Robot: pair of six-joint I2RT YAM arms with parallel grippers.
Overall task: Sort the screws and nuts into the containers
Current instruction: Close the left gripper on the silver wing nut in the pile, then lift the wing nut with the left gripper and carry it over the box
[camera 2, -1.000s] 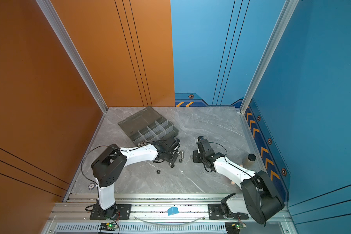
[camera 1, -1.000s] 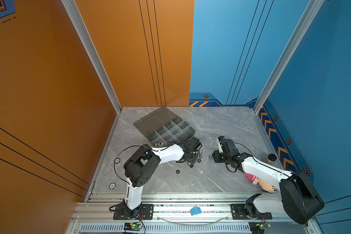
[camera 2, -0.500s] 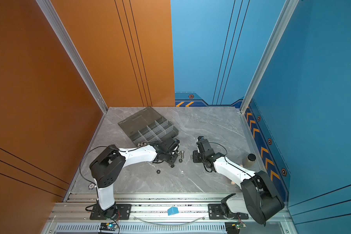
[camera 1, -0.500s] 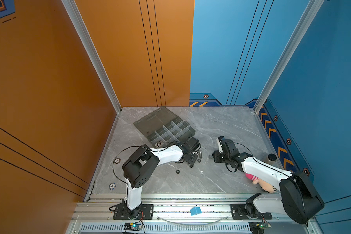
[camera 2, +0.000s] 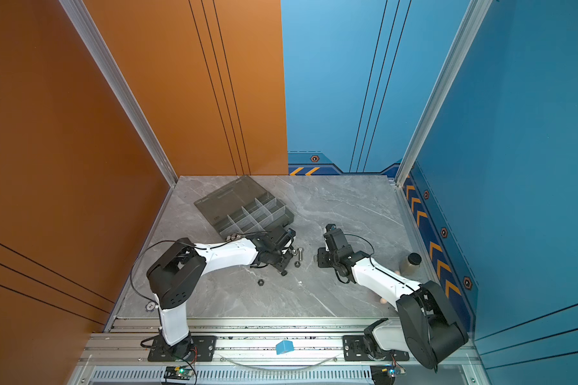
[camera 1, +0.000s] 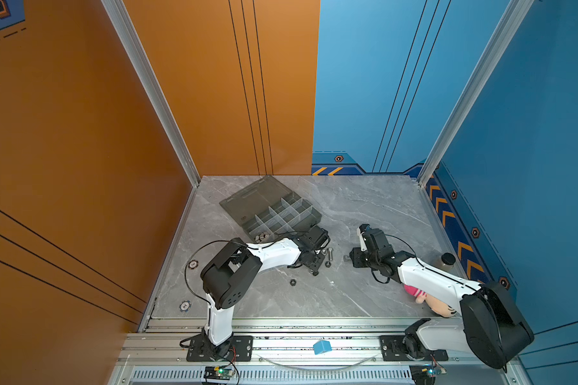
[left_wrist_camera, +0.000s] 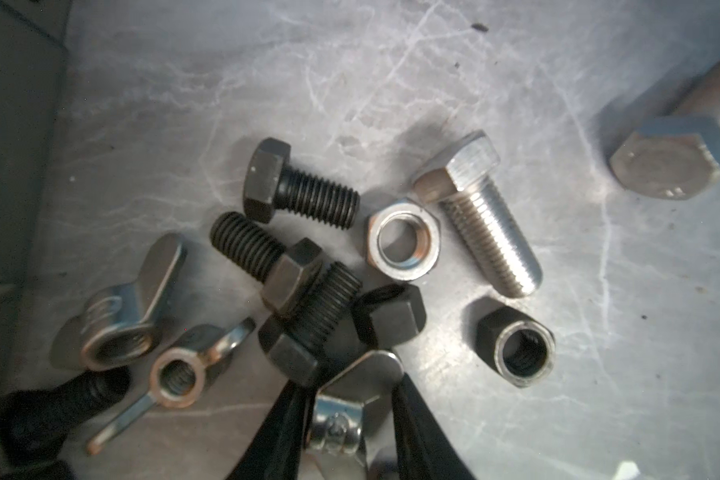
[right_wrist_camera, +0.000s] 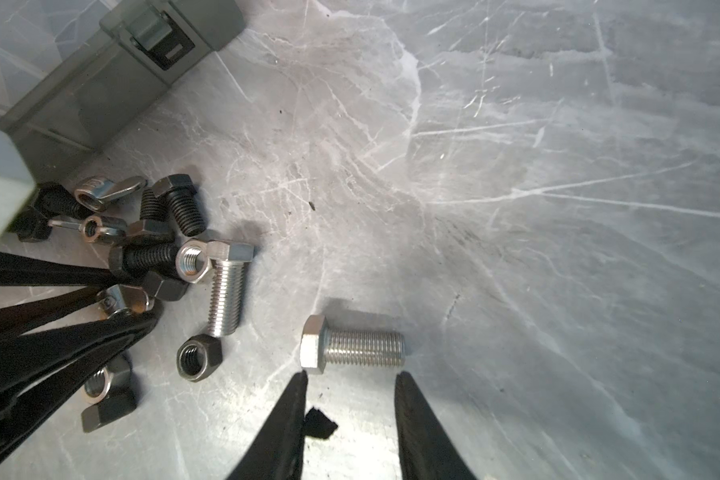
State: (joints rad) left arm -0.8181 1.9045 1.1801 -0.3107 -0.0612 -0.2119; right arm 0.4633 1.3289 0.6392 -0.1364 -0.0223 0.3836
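A pile of screws and nuts lies beside the smoky-grey organizer box [camera 1: 282, 213], [camera 2: 254, 213]. In the left wrist view black screws [left_wrist_camera: 304, 193], a silver bolt [left_wrist_camera: 487, 224], a silver hex nut [left_wrist_camera: 402, 239] and a black nut [left_wrist_camera: 516, 340] lie loose. My left gripper [left_wrist_camera: 350, 382], [camera 1: 316, 263] is closing around a silver wing nut [left_wrist_camera: 337, 424] at the pile's edge, one finger on each side of it. My right gripper [right_wrist_camera: 352, 376], [camera 1: 351, 258] stands part open above the table. A lone silver bolt [right_wrist_camera: 352, 347] lies just past its fingertips, untouched.
One compartment [camera 1: 262, 237] holds several silver pieces. A lone black nut [camera 1: 293, 282] lies nearer the front. A black-capped bottle [camera 1: 446, 260] stands by the right wall, with a plush toy [camera 1: 427, 300] under the right arm. Two round chips [camera 1: 193, 264] lie at the left.
My left gripper's fingers have drawn closer around the silver wing nut. The left arm's elbow has shifted slightly. The right arm has not moved.
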